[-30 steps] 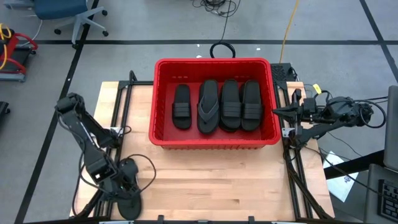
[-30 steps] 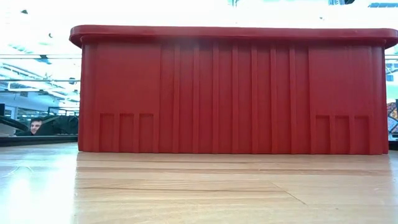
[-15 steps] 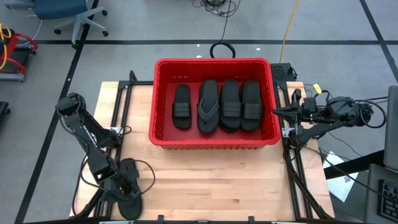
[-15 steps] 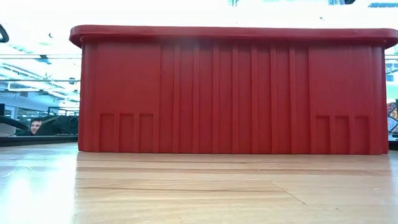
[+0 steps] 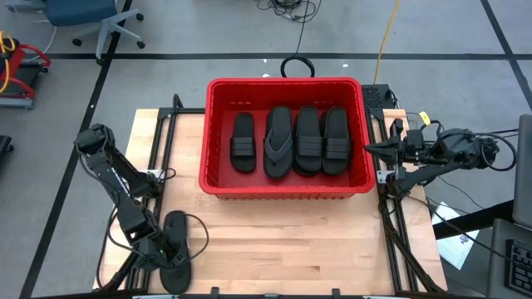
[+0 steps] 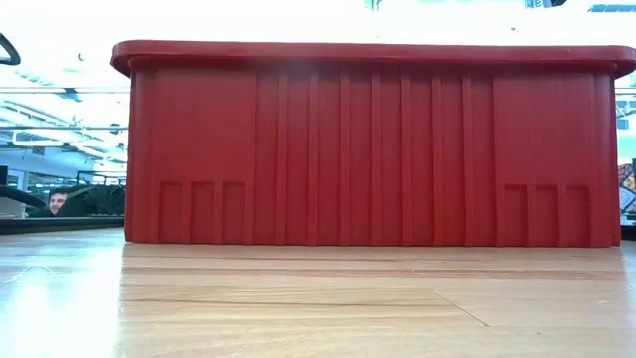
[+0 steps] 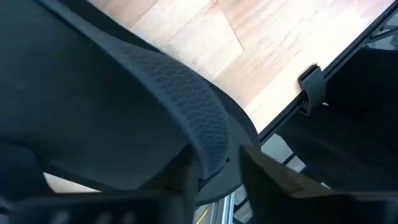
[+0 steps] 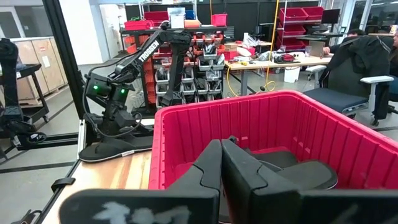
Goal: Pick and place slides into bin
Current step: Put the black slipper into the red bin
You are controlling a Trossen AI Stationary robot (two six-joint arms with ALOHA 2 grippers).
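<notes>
The left pincer is working at the near left corner of the tabletop, its fingers narrowing onto the rim of a black sandal lying there; in the left wrist view the sandal's textured edge is sitting right between the two dark fingers, so the grip is looking closed on it or very nearly so. The sandal is resting flat on the wood, well apart from the red bin, which is standing at the middle of the tabletop toward its far edge. Four sandals are already lying side by side on the bin's floor.

The right pincer is waiting just beside the bin's right wall, fingers pressed together and holding nothing.

The sandal is probably light, soft and bendy rubber, likely to droop from a grip at one end. Its pebbled surface should be giving decent friction. Taking it by the sole edge near the middle, or by the strap, would be keeping it from flopping or swinging on the way over the bin's wall.
</notes>
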